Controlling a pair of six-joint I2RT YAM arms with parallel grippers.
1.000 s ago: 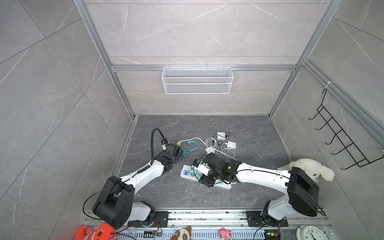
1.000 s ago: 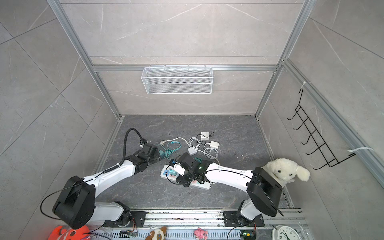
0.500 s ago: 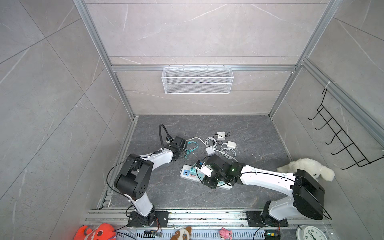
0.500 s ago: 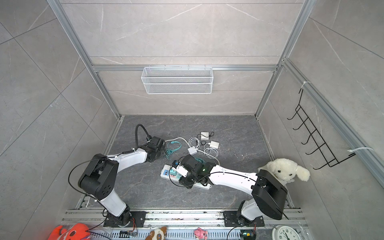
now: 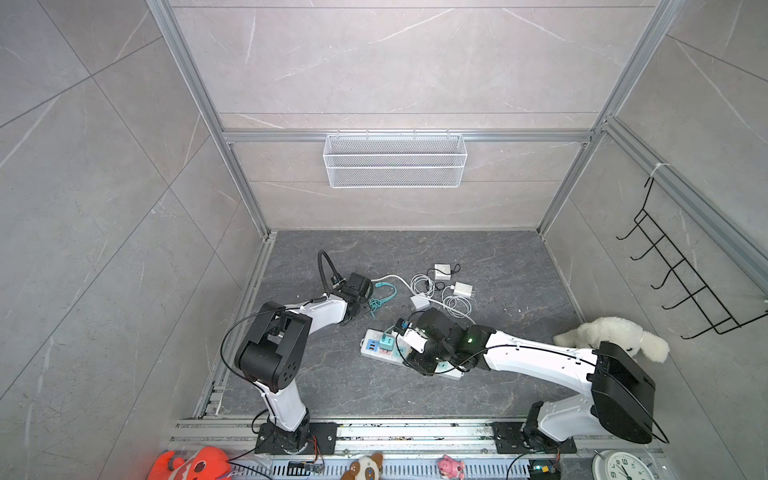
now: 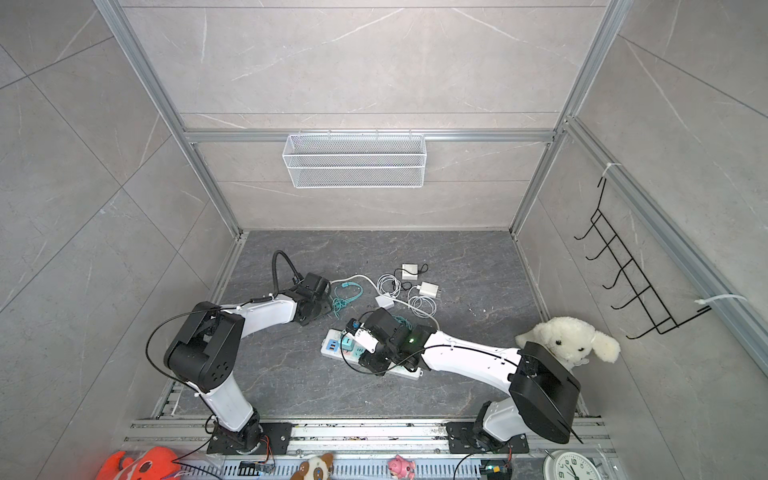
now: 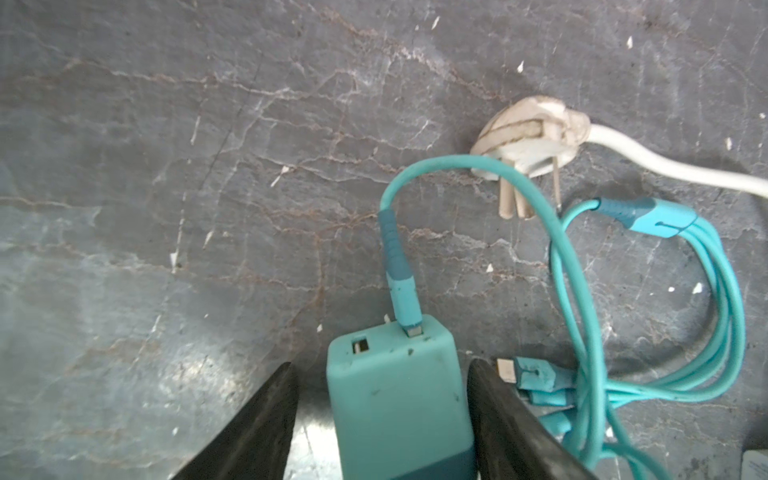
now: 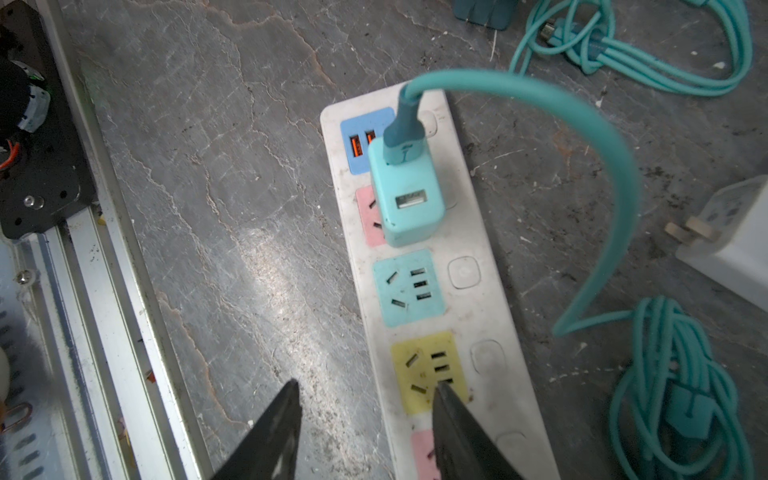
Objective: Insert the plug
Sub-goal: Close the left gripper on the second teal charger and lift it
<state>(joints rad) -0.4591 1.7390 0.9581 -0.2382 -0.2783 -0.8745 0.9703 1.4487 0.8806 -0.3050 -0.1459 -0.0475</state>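
A teal plug [image 7: 395, 399], a charger block with a teal cable in one of its ports, lies on the dark floor. My left gripper [image 7: 381, 365] is open with a finger on either side of it; a gap shows at one side. In both top views the left gripper [image 5: 366, 305] is low by the teal cable coil. The white power strip [image 8: 490, 316] [image 5: 372, 352] lies in front, with another teal charger [image 8: 409, 199] standing in its pink socket. My right gripper [image 8: 368, 382] is open over the strip, one finger above the yellow socket, holding nothing.
The strip's own white plug [image 7: 532, 141] and cord lie beyond the teal cable coil [image 7: 706, 299]. White chargers [image 5: 442, 271] [image 5: 462, 289] with coiled cables sit behind the strip. A plush dog [image 5: 615, 336] lies at the right wall. The metal rail [image 8: 108, 291] runs beside the strip.
My left arm has come down and shifted a little by the teal cable coil, and its jaws have narrowed round the teal plug. The right arm has shifted only slightly.
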